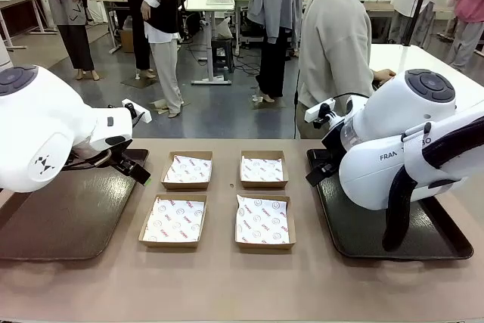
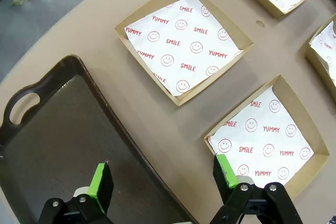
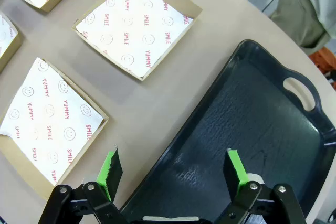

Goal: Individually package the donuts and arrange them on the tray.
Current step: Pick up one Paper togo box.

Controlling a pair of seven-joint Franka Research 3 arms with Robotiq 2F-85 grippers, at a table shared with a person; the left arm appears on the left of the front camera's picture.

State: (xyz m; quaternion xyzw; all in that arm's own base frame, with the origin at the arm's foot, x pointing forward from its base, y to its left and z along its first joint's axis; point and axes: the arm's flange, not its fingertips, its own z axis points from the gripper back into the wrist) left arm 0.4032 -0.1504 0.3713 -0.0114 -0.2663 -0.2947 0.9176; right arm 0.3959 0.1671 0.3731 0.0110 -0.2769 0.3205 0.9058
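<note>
Currently the left gripper (image 2: pixel 161 174) and right gripper (image 3: pixel 173 160) each hang spread and empty astride a tray (image 2: pixel 52 150) rim and a box (image 2: pixel 239 107) holding no donuts, so a dropping finger could snag the paper or shove the box.

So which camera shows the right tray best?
Right wrist view: the right tray shows its floor and handle hole. In front view the right arm hides much of it. Left wrist view faces the other tray.

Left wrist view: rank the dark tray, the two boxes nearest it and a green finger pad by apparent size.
1. dark tray, though cropped by the frame.
2. upper box and lower box: look alike; the lower is nearer the camera, so unranked.
3. green finger pad.
</note>
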